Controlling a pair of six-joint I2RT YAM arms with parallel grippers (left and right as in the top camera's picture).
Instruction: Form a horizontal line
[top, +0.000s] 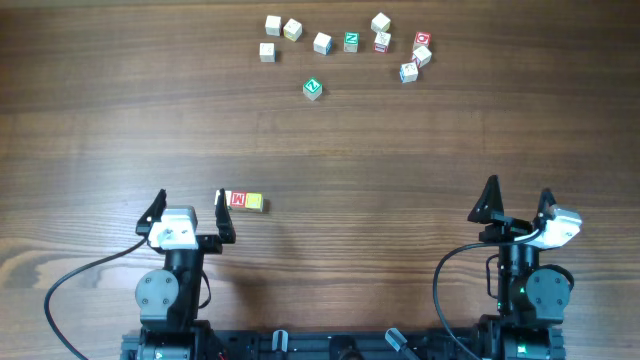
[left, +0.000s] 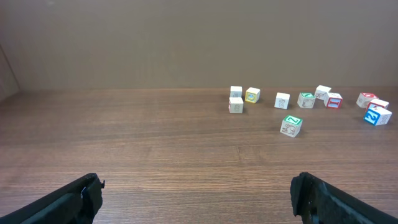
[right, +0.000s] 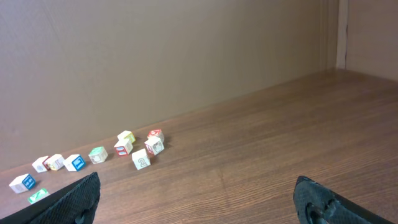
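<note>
A short row of cubes lies on the table in the overhead view, just to the right of my left gripper's right finger. It holds a red M cube (top: 238, 199) touching a yellow-faced cube (top: 255, 203) on its right. A pale cube (top: 223, 197) sits at the left end, partly covered by the finger. The row is out of both wrist views. My left gripper (top: 191, 196) (left: 196, 199) is open and empty, with the row beside its right fingertip. My right gripper (top: 518, 190) (right: 196, 199) is open and empty at the near right, far from the row.
A cube with a green face (top: 313, 89) (left: 291, 124) stands alone beyond mid-table. Several more pale, red-lettered and blue-lettered cubes (top: 350, 40) are scattered along the far side, also in the left wrist view (left: 311, 99) and the right wrist view (right: 124, 147). A wall stands behind the table.
</note>
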